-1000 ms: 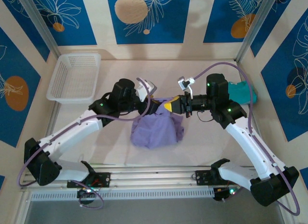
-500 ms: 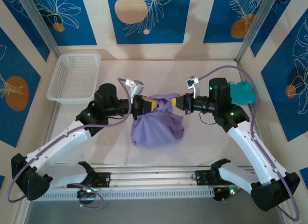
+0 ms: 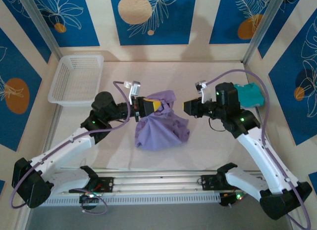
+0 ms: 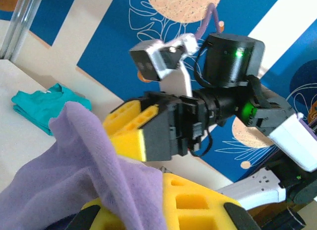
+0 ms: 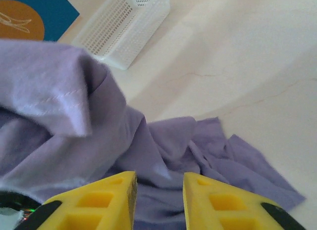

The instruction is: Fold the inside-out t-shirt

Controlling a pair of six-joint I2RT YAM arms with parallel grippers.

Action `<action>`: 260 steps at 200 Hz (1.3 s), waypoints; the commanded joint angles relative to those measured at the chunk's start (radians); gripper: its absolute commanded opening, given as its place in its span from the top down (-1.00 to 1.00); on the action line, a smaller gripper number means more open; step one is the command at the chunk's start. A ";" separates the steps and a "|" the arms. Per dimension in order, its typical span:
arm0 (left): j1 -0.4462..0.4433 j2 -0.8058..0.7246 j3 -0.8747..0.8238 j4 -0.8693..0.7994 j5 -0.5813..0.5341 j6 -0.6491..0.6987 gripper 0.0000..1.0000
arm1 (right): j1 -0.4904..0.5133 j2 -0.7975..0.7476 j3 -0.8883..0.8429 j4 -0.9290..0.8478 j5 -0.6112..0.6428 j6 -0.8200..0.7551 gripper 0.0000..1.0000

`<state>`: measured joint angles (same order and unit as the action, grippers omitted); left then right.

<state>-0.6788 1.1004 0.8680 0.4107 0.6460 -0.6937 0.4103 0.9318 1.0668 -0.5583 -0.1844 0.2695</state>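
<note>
The inside-out t-shirt (image 3: 161, 127) is a crumpled lavender heap in the middle of the table. One fold of it is pulled up to my left gripper (image 3: 148, 106). In the left wrist view that gripper (image 4: 148, 205) is shut on the lavender fabric (image 4: 94, 156), which drapes over its yellow fingers (image 4: 203, 200). My right gripper (image 3: 190, 107) hovers just right of the raised fold, apart from it. Its yellow fingers (image 5: 218, 203) stand open with nothing between them, and the t-shirt (image 5: 163, 146) lies beyond. From the left wrist view the right gripper (image 4: 131, 131) faces me.
A white plastic basket (image 3: 77, 79) stands at the back left, also seen from the right wrist as a basket (image 5: 124, 22). A folded teal garment (image 3: 247, 95) lies at the right behind the right arm. Blue patterned walls enclose the table.
The right gripper has let go of the shirt, opened and drawn back to the right. The left gripper has shut on the raised fold and shifted slightly left.
</note>
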 commanded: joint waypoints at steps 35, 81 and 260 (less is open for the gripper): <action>0.007 -0.040 -0.009 0.023 -0.004 0.040 1.00 | 0.148 -0.086 -0.050 0.247 -0.209 -0.047 0.22; 0.008 -0.036 -0.015 0.071 0.043 0.020 1.00 | 0.185 0.065 -0.044 0.385 -0.314 -0.038 0.20; 0.010 -0.040 -0.017 0.106 0.067 0.014 1.00 | 0.070 0.092 -0.143 0.572 -0.565 0.112 0.26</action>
<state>-0.6781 1.0805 0.8505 0.4717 0.6846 -0.6975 0.4839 0.9905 0.9329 -0.0475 -0.6750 0.3340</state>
